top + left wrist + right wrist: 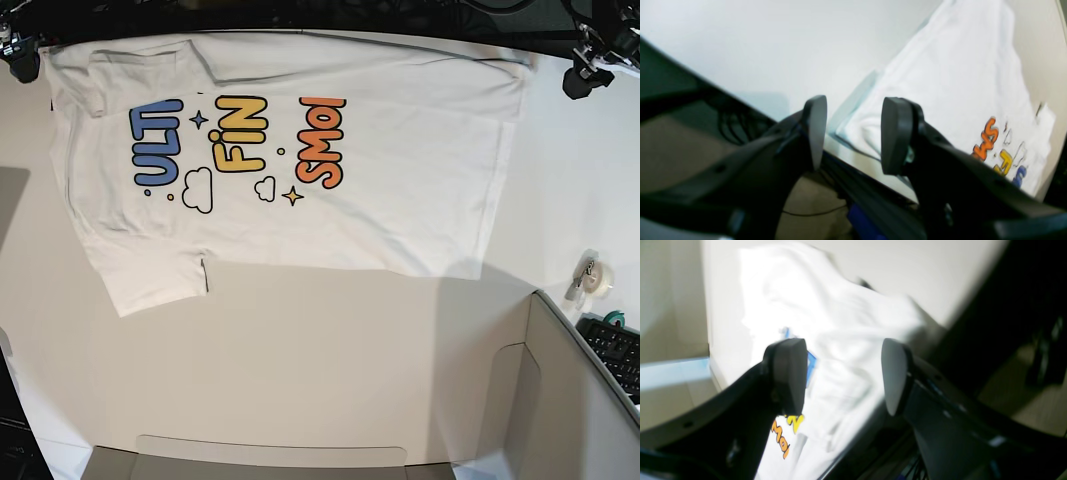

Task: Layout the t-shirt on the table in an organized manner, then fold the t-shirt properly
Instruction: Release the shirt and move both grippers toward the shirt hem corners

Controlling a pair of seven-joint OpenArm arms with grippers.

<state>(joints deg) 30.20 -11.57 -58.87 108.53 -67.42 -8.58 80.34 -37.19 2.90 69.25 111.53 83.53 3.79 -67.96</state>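
Note:
The white t-shirt point(300, 160) lies partly folded on the table point(300, 360), print side up, with blue, yellow and orange letters. Its one long edge runs along the table's far edge. My left gripper point(583, 78) hangs off the shirt's top right corner, and my right gripper point(22, 62) off its top left corner. In the left wrist view the left gripper point(855, 133) is open, empty, just off the table edge, facing a corner of the t-shirt point(957, 83). In the right wrist view the right gripper point(843, 375) is open and empty over the rumpled t-shirt point(840, 323).
A roll of tape point(597, 278) and a dark keyboard point(615, 350) sit at the right. A grey box-like panel point(560, 400) stands at the near right. Bare table point(773, 50) stretches beside the shirt; cables hang below the table's edge.

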